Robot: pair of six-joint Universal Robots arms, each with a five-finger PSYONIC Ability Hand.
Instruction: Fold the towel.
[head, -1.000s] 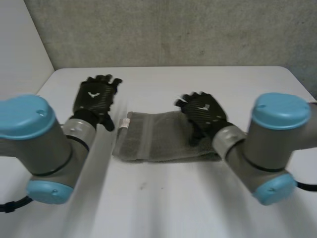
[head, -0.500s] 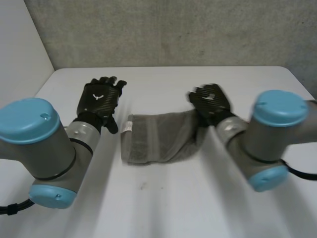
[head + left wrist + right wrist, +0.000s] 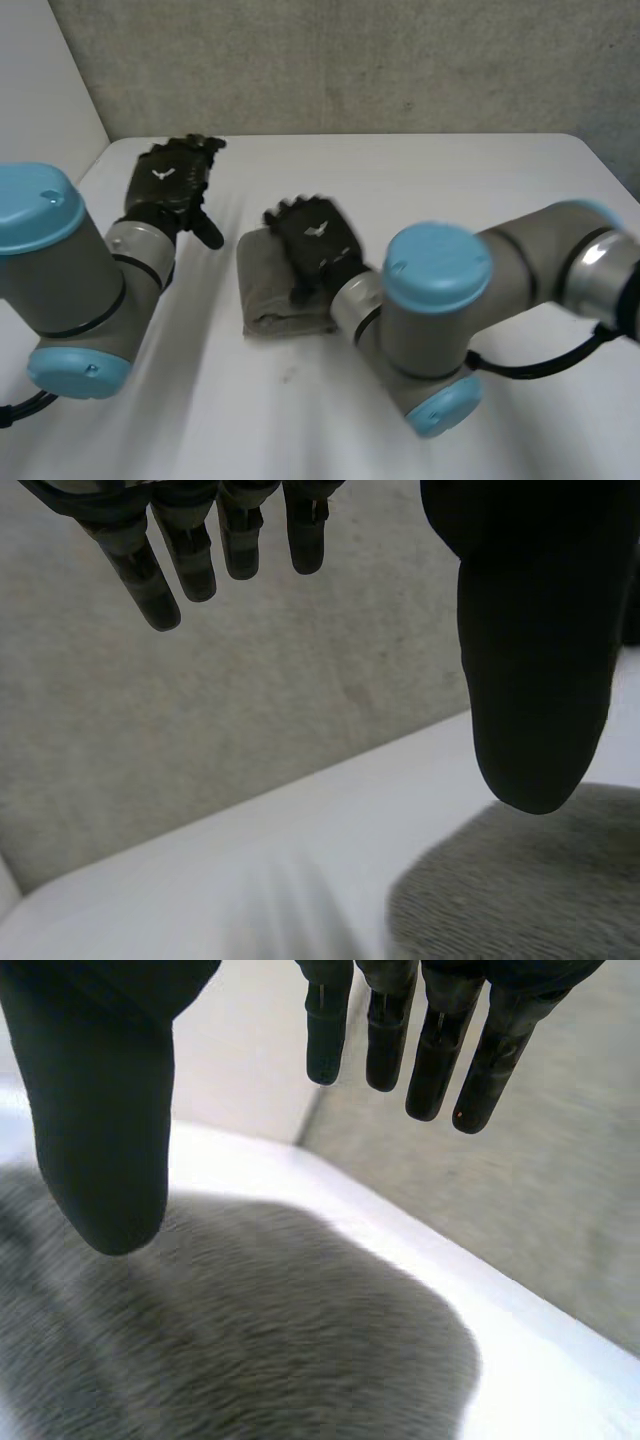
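Table (image 3: 430, 170), white, ran back to a grey speckled wall (image 3: 350, 60) behind the folded grey towel (image 3: 262, 298). The right hand (image 3: 318, 245) hung over the towel. The left hand (image 3: 170, 185) stood apart beside it. Each hand's back bore a small white emblem (image 3: 162, 174).

Left wrist view: fingers (image 3: 138, 575) straight, thumb wide, holding nothing, beside the towel (image 3: 520, 895).

Right wrist view: fingers (image 3: 437, 1060) spread above the towel (image 3: 250, 1330), grasping nothing.
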